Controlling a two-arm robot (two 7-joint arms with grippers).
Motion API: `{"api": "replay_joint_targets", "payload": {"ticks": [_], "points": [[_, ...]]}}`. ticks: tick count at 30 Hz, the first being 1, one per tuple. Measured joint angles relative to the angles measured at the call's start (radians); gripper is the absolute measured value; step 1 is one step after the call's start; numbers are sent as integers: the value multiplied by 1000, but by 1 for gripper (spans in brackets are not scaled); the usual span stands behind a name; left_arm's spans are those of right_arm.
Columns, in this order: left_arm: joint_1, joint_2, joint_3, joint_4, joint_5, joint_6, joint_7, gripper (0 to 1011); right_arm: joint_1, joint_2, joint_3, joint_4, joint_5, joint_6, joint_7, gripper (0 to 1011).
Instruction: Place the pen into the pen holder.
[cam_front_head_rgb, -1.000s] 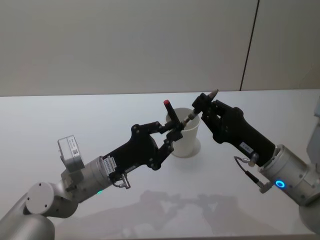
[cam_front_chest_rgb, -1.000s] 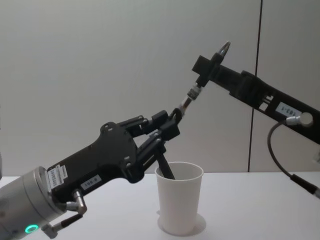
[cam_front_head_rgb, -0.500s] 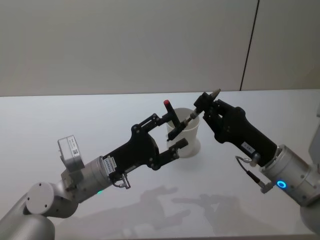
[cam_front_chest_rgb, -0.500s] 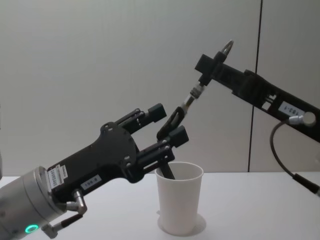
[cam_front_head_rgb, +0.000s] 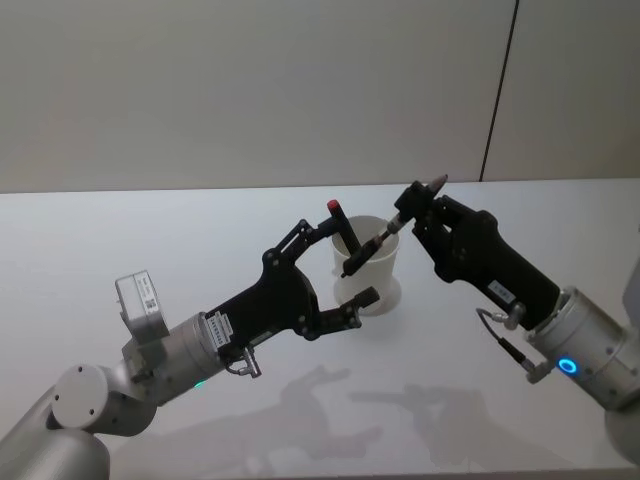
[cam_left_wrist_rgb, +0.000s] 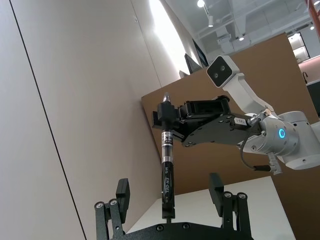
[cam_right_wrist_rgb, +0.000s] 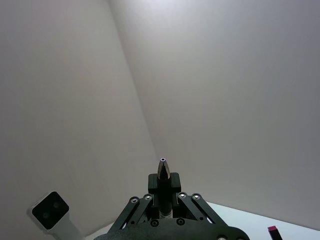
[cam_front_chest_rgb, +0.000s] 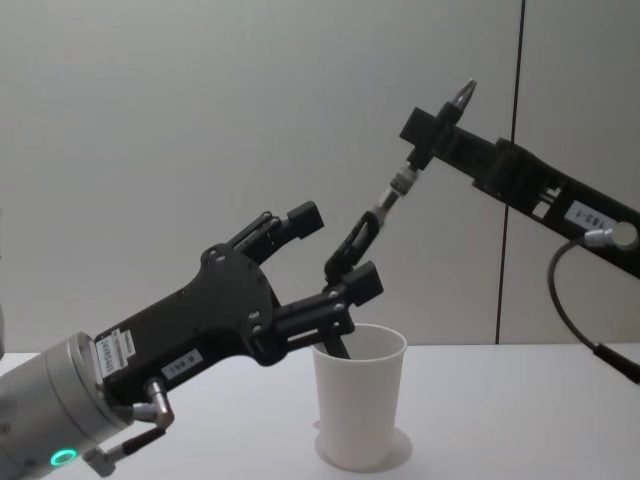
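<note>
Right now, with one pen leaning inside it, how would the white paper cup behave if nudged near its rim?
The pen holder would probably slide or tip easily: it looks like thin paper, tall, narrower at its base, standing free on the table. Its wall would likely dent under a squeeze. The leaning pen may add to the tipping.

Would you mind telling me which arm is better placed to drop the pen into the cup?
The right: its hand grips the pen above the cup, while the left hand is open.

Even, soft overhead light, sharp focus throughout; faint arm shadows fall on the glossy white table (cam_front_head_rgb: 120, 230).
</note>
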Motion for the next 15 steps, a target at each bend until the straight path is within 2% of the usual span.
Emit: {"api": "replay_joint_targets", "payload": {"ticks": [8,15], "points": [[0,0,0,0,0,0,0,1004,0,5,1,-1,-25,-28,-39,116],[0,0,0,0,0,0,0,1004,0,6,0,-3,-78,-78,-111,116]]}}
